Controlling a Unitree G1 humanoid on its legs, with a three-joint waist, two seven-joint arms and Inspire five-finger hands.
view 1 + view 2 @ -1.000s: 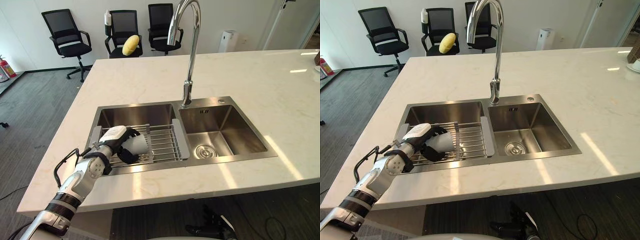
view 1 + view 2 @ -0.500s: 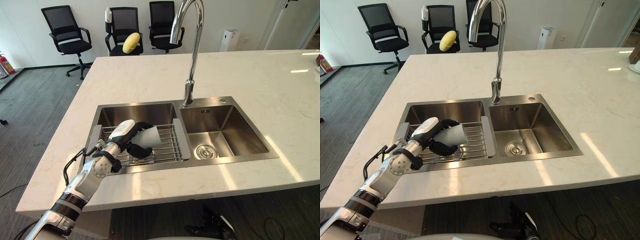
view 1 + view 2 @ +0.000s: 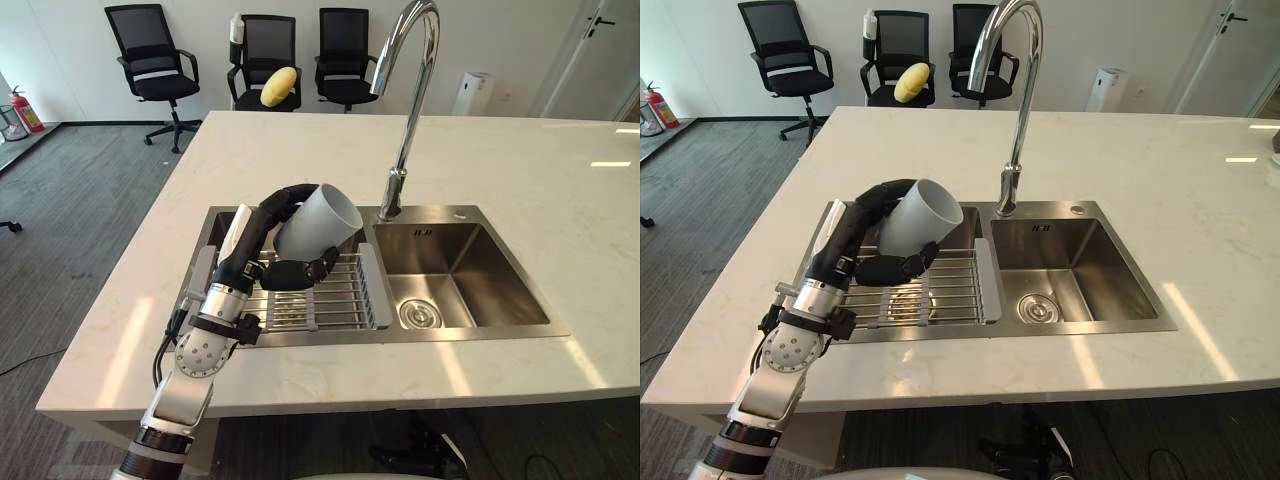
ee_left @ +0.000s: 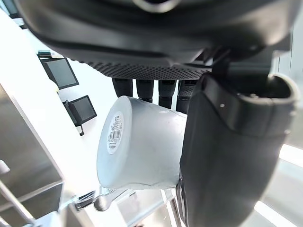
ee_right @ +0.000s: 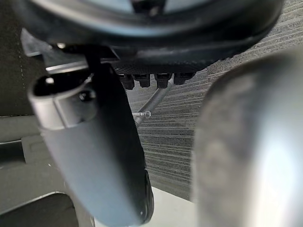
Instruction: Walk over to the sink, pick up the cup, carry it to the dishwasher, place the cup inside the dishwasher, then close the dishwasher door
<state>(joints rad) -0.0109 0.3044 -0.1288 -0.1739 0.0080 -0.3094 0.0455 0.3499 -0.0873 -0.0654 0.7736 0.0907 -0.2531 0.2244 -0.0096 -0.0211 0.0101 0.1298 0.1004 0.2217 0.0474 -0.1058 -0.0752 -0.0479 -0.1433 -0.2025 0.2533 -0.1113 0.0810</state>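
One cup [image 3: 318,222] is held clear above the sink [image 3: 480,290], clamped in the left robot hand [image 3: 248,245].
Carrying, loading the dishwasher and shutting its door are judged left.

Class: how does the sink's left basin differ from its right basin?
A wire rack spans the left basin; the right basin is open, drain showing. The left hand holds the cup above the left basin; nothing hangs over the right basin. Both are steel.
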